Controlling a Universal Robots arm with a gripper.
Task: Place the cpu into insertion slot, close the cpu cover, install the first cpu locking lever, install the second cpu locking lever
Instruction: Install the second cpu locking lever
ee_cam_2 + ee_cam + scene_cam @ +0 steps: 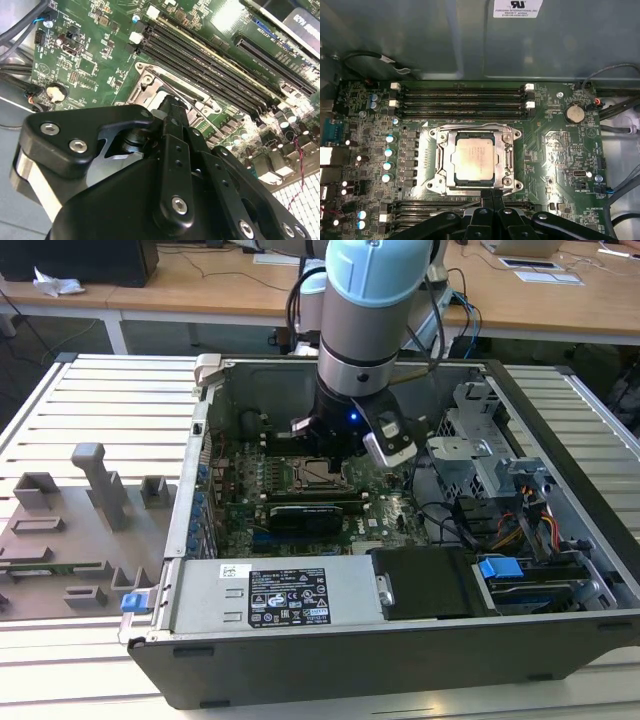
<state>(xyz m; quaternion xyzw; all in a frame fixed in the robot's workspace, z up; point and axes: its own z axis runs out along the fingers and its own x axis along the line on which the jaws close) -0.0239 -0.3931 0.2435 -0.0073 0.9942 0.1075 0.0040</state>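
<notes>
In the first wrist view the cpu (473, 159) lies flat in the insertion slot (436, 186) on the green motherboard (555, 150). The silvery cpu cover (508, 156) is down around it, framing the chip. One thin wire locking lever (470, 124) runs along the socket's side next to the memory slots. My gripper (492, 194) is shut, its dark fingertips pressed together at the opposite socket edge, where another thin wire lever (465, 203) runs. In the second wrist view the gripper (172, 102) tips sit on the socket rim (145, 82). The exterior view shows the gripper (330, 452) low over the socket (312, 476).
The motherboard lies inside an open computer case (400, 640). Long black memory slots (462, 100) flank the socket. A power supply (280, 595) and drive bays (520, 540) stand along the case. Grey fixtures (100, 490) sit on the slatted table at the exterior view's left.
</notes>
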